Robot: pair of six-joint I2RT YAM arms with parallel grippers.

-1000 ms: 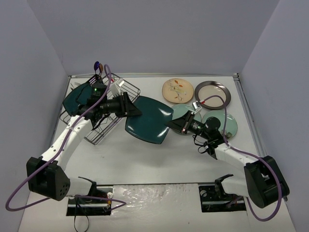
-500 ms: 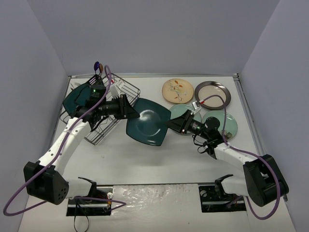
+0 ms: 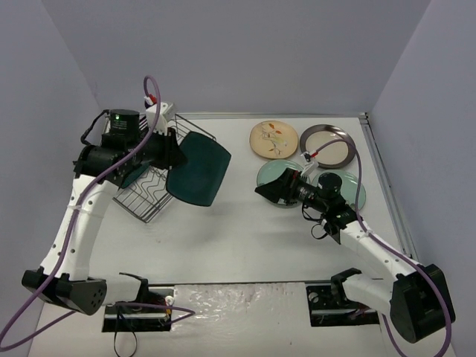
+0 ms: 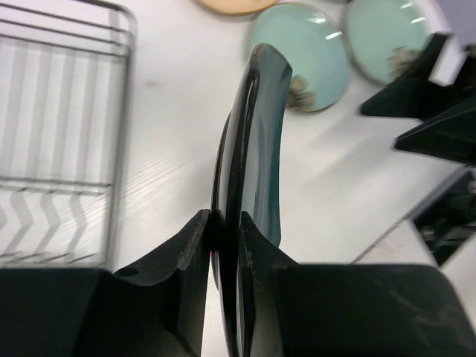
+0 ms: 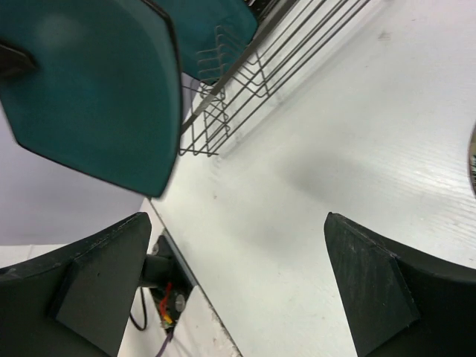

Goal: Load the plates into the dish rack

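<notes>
My left gripper point(image 3: 175, 153) is shut on the edge of a dark teal square plate point(image 3: 198, 168), holding it tilted in the air beside the right side of the black wire dish rack point(image 3: 149, 195). In the left wrist view this plate point(image 4: 253, 141) stands edge-on, pinched between my fingers point(image 4: 192, 253). A second teal plate point(image 5: 212, 30) stands inside the rack point(image 5: 245, 82). My right gripper point(image 3: 265, 190) hangs open and empty over the table middle, apart from the held plate point(image 5: 97, 97). Two mint-green round plates point(image 3: 274, 172) point(image 3: 357, 190), a cream floral plate point(image 3: 273, 139) and a beige dark-rimmed plate point(image 3: 328, 145) lie flat at the back right.
White walls close in the table on three sides. The right arm's wrist lies over the mint plates. The arm bases and a purple cable point(image 3: 152, 306) sit at the near edge.
My right gripper has opened, let go of the teal plate and stayed about where it was. My left arm has carried the plate left and up toward the rack, turning it more on edge.
</notes>
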